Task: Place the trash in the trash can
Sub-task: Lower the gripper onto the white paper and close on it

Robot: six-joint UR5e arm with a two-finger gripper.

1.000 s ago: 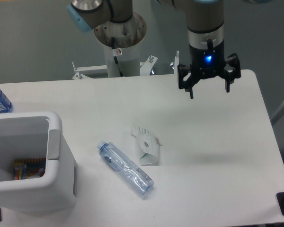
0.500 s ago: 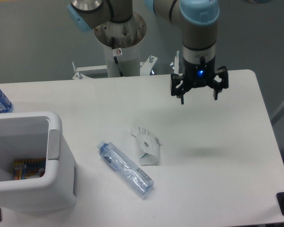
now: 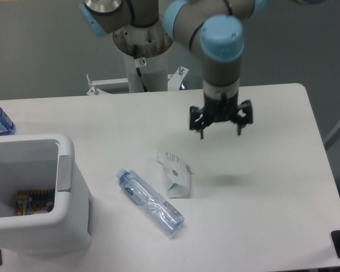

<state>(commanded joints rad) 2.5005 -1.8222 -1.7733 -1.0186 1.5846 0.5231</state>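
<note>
Two pieces unmoved: crushed bottle (image 3: 150,202) nearest, paper scrap (image 3: 175,173) close beside it, both right of trash can (image 3: 68,170). Beyond, gripper (image 3: 220,128) spread wide, empty, now lower and nearer the scrap; likely starting its first pick.

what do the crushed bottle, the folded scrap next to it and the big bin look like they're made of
The crushed clear bluish bottle looks like thin glossy plastic: it is see-through, with creases catching light. The white folded scrap seems to be matte paper or thin carton, judging by its sharp folds and small print. The large white rectangular bin is probably smooth moulded plastic, with a thick rounded rim and a slight sheen.
</note>
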